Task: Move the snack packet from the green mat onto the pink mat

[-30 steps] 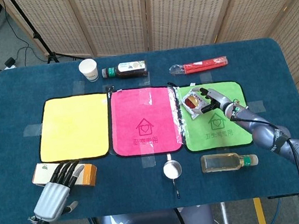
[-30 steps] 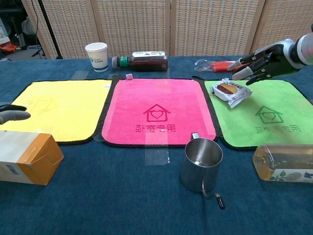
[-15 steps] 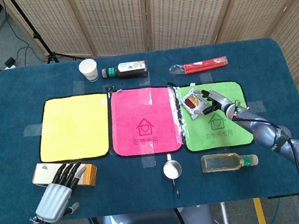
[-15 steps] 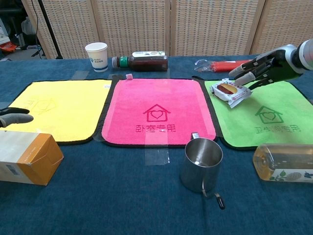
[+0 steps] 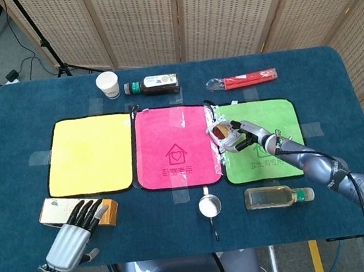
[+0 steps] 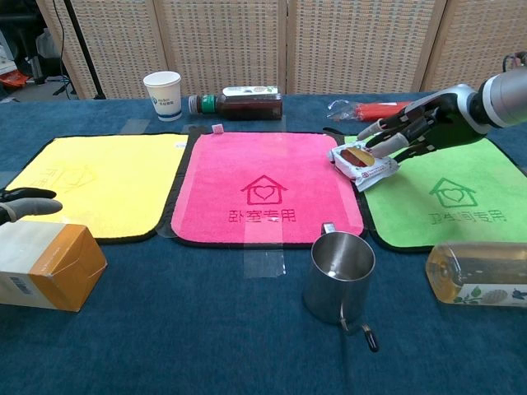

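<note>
On the table there are three mats, yellow (image 5: 90,154), pink (image 5: 173,147) and green (image 5: 269,145), two bottles (image 5: 152,84) (image 5: 277,196), one paper cup (image 5: 107,85), one metal cup (image 5: 209,206), one snack packet (image 5: 221,133), one cardboard box (image 6: 45,263) and one red package (image 5: 245,79).

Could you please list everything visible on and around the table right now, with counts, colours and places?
snack packet: one, white with red, at the seam between pink and green mats
green mat: one, table's right side
pink mat: one, centre
yellow mat: one, left side
paper cup: one, white, far left of centre
dark bottle: one, lying beside the cup
red packet: one, far edge
metal cup: one, silver, near edge
clear bottle: one, lying near edge, right
cardboard box: one, orange and white, near left
right robot hand: one, dark, on the snack packet
left robot hand: one, grey, by the box, fingers apart
</note>
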Robot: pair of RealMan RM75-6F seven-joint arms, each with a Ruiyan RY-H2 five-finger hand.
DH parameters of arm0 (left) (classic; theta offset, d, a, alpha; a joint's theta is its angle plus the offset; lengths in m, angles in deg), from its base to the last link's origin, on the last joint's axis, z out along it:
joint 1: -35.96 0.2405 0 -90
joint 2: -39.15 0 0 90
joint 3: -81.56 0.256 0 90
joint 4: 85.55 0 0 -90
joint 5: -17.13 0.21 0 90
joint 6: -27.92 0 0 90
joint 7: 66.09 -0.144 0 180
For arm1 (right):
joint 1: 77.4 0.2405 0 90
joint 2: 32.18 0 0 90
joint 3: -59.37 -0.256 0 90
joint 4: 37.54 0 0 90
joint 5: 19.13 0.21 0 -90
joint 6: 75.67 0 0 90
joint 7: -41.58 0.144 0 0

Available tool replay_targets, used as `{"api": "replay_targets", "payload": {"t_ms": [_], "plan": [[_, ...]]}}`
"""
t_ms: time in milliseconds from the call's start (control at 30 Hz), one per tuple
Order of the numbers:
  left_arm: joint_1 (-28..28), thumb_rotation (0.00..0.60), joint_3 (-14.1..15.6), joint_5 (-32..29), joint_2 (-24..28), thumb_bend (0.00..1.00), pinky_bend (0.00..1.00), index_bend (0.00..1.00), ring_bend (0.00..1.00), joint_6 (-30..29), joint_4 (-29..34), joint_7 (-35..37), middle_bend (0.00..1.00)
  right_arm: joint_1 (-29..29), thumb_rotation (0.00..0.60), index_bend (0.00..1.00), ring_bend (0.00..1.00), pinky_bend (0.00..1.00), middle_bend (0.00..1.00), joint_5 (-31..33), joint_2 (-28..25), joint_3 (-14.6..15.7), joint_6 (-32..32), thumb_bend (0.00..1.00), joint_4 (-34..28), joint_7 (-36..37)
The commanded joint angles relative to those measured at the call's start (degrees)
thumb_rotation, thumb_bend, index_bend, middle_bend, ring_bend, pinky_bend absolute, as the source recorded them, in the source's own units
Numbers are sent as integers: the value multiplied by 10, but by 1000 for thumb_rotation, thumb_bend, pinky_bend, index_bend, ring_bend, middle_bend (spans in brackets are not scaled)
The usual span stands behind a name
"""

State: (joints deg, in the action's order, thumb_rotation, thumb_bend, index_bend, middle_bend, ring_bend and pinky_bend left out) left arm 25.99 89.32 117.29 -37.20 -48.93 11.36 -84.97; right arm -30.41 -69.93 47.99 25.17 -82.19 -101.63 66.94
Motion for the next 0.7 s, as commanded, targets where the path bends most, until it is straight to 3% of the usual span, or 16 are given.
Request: {"api": "replay_targets", "payload": {"t_ms": [33, 367, 700], "plan": [[0, 600, 1, 1, 0, 74, 0, 0, 0, 1, 0, 0, 0, -2, 600, 90, 0, 0, 0, -1, 1, -5, -5, 387, -15, -9], [-2, 600, 0, -2, -2, 74, 0, 0, 0, 5, -3, 1, 0, -17, 600, 90, 0, 0, 0, 7, 0, -8, -1, 388, -60, -15], [-5, 600, -2, -9, -3, 74, 0, 0, 0, 10, -7, 7, 0, -19, 600, 90, 0, 0, 0, 19, -17, 19, 35, 387, -123, 0]]}}
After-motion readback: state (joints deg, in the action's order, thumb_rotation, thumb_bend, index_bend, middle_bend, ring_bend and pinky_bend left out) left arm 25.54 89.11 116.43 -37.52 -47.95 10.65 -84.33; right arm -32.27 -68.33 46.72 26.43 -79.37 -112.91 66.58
